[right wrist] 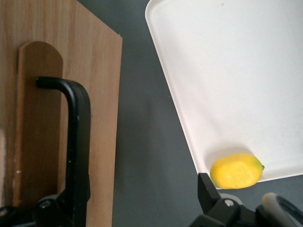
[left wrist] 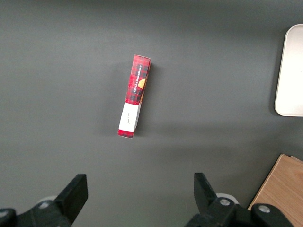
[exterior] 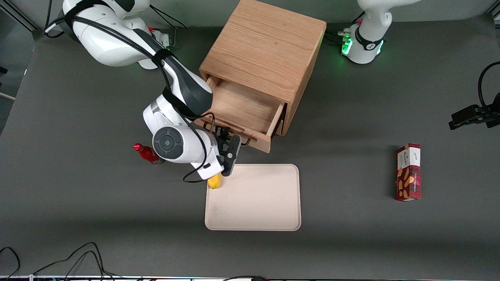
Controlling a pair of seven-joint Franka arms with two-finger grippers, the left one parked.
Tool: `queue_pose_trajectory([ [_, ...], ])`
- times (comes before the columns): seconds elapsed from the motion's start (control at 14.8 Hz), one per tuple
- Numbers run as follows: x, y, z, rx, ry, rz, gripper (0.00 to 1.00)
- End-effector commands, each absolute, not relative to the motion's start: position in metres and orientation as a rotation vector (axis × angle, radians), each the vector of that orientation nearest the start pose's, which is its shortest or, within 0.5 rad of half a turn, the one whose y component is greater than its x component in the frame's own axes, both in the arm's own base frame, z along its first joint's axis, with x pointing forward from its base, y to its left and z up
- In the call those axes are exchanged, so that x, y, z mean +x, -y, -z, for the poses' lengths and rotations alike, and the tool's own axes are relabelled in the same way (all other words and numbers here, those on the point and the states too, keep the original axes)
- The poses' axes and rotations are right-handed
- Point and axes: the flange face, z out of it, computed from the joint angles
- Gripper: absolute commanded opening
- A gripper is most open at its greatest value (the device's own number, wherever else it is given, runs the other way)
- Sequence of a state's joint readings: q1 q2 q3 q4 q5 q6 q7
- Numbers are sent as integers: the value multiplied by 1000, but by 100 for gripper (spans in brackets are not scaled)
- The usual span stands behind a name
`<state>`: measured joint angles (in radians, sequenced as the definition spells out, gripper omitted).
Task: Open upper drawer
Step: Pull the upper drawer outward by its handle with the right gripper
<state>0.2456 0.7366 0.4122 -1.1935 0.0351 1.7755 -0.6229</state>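
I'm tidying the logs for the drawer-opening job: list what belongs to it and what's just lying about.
Job: upper drawer, pulled out of the cabinet; its black handle; gripper at that handle.

Lying about: tray, lemon on its rim, red bottle, snack box.

The white robot arm covers part of the small yellow lemon on the cream plastic tray, and the arm's black gripper near the tray is wide open.
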Motion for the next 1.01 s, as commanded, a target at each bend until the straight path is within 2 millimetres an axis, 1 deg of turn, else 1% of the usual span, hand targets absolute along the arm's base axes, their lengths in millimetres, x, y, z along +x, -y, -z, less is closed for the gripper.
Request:
queue_pose_trajectory([
  [0.0,635,-379,-364,-2330,1621,-136,100],
  [0.2,642,-378,-365,-2328,1612,-136,100],
  [0.67,647,-374,-366,-2317,1619,-129,100],
  [0.94,654,-365,-367,-2314,1619,-117,100],
])
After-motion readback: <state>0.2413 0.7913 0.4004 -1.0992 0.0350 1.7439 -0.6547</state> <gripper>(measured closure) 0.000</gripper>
